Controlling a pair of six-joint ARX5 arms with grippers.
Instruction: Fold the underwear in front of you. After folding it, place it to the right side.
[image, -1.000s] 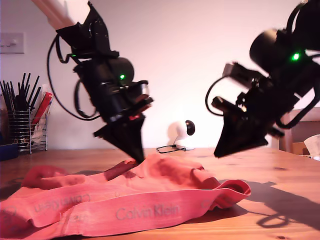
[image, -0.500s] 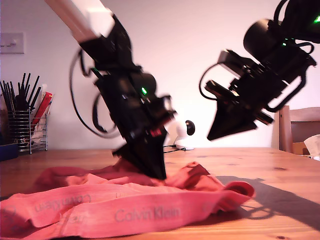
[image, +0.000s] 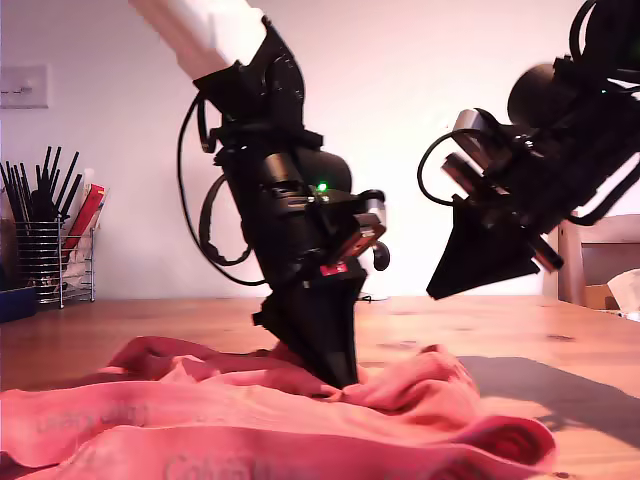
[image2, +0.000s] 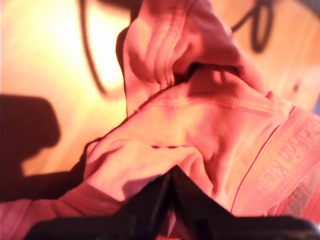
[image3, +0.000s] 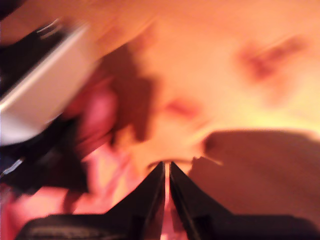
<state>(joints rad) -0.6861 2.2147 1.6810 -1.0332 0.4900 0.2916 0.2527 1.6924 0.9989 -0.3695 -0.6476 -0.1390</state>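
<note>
A: Coral cloth bunches at my first end effector (image: 340, 375), pinched in its closed tips; the underwear (image: 250, 425) lies rumpled on the counter (image: 580, 340).

B: My second end effector (image: 445, 290) hangs pressed together above bare wood at the exterior view's right.

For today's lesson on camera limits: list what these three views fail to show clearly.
- Exterior view: the waistband lettering on the underwear is cut off by the lower edge.
- First wrist view: whether my first gripper pinches cloth; folds hide the tips.
- Second wrist view: motion blur smears the table and what lies near my second gripper.
</note>
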